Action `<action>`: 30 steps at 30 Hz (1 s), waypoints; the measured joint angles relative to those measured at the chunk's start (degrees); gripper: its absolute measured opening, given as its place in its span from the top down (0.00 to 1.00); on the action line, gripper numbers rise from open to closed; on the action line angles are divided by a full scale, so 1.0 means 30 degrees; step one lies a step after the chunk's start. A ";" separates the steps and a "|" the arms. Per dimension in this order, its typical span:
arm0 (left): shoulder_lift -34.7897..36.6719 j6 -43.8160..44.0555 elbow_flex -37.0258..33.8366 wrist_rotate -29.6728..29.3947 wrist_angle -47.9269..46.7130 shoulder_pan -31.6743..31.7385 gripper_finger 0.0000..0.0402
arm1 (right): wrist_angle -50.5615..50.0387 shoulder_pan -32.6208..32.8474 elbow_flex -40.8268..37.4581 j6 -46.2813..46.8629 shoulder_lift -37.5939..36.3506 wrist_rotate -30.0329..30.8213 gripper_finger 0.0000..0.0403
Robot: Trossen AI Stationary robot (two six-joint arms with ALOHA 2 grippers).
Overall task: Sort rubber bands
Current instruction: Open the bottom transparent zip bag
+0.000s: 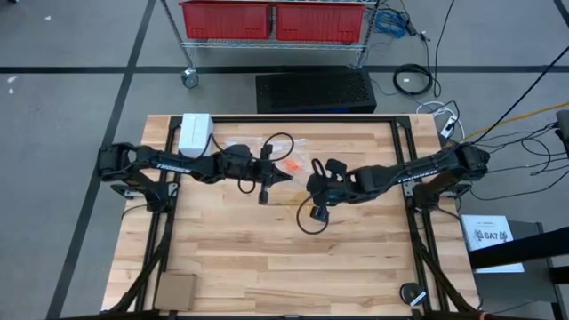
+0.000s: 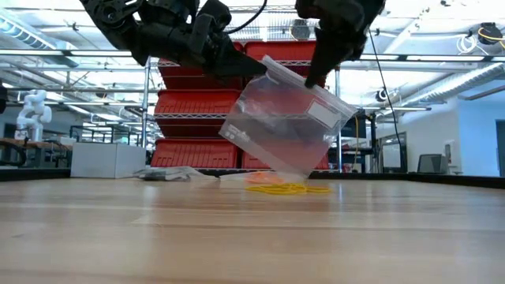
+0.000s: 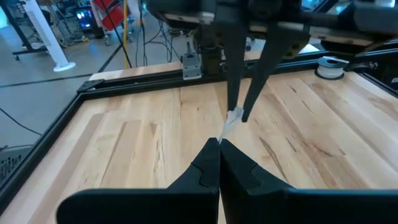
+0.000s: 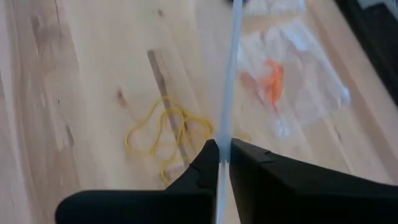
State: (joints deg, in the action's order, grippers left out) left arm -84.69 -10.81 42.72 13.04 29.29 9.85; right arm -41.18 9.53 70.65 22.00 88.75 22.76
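- Risk: the bag (image 2: 284,130) hangs off the table, tilted, pinched at its top edge by both grippers; if either pinch slips on the thin plastic, the bag would swing or drop onto the yellow bands (image 2: 286,188) below and scatter them.
- Risk: if the grippers pull apart unevenly, the bag mouth may tear, or stay shut instead of opening.
- Risk: the bands are thin and flat on the wood; a later pick could miss or snag several at once.
- Left gripper (image 3: 219,144): fingers together, clamped on one top corner of the bag.
- Right gripper (image 4: 224,149): fingers closed on the bag's edge, which runs as a thin clear strip between them.
- Yellow bands (image 4: 166,137): loose tangle on the table, right under the raised bag, untouched.
- Orange bands (image 4: 272,79): inside a second bag (image 4: 311,68) lying flat on the table, just beyond the yellow ones.
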 joint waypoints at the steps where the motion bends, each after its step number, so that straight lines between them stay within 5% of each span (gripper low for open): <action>1: 0.0065 0.0000 0.0000 0.0000 -0.0004 0.0000 1.00 | -0.0319 0.0114 0.0000 0.0285 0.0000 0.0000 0.99; 30: 0.0637 -0.0018 -0.0007 -0.0015 -0.0223 0.0072 1.00 | -0.4783 0.1131 -0.0015 0.4259 -0.0007 -0.0269 0.96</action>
State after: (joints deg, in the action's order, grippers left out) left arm -82.78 -10.86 42.70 12.99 28.62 10.06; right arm -55.52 12.93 70.61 34.78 88.73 21.96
